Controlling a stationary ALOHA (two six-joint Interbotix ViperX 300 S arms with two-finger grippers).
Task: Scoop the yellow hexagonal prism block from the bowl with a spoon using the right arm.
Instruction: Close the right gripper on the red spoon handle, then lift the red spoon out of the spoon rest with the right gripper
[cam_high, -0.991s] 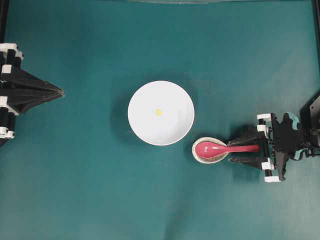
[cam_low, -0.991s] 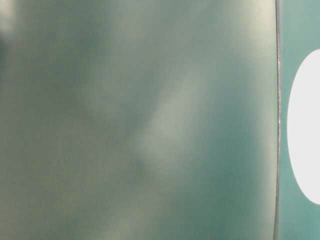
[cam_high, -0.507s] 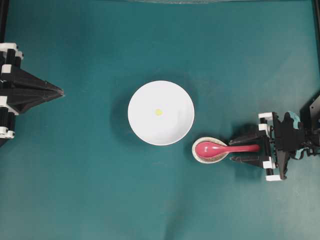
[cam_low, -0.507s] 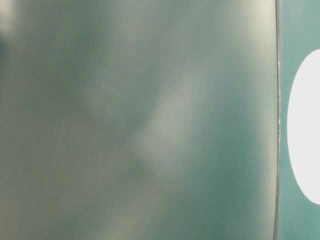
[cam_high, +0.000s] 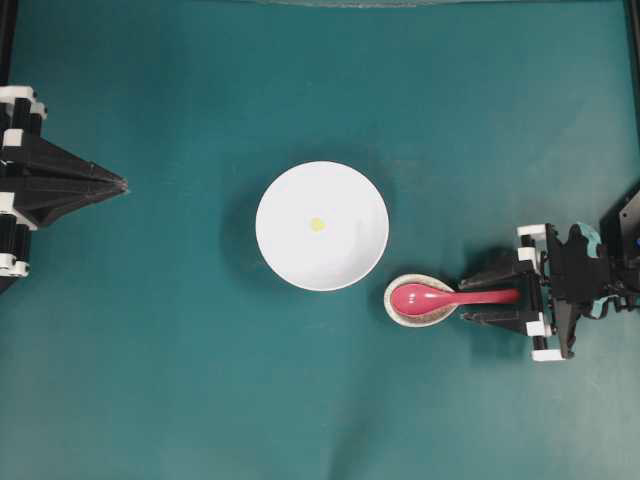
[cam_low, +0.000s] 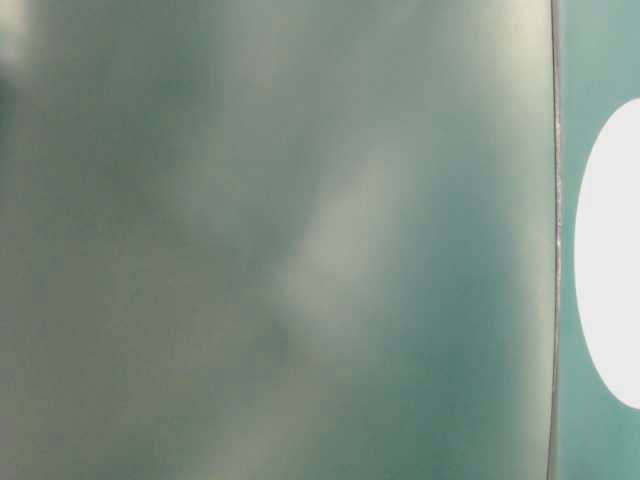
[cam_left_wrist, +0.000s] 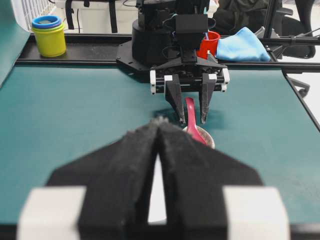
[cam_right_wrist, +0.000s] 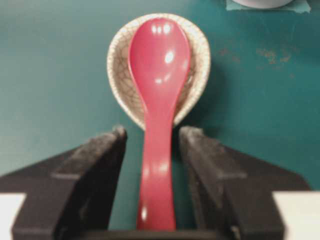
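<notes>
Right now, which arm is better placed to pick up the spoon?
Right. Its tool is open and straddles the spoon handle, while the left tool sits shut, far across the table.

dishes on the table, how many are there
2. The large white bowl sits mid-table with the yellow block inside. The small crackle-patterned dish lies just beside it, toward the right gripper, cradling the spoon.

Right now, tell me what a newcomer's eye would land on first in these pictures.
The glossy pink-red spoon stands out most, its scoop lying in a small crackle-patterned dish while its handle runs between the open fingers of the right gripper, which do not yet touch it. Next comes the big white bowl at the table's middle, holding a tiny yellow block. The left gripper sits shut at the far edge.
</notes>
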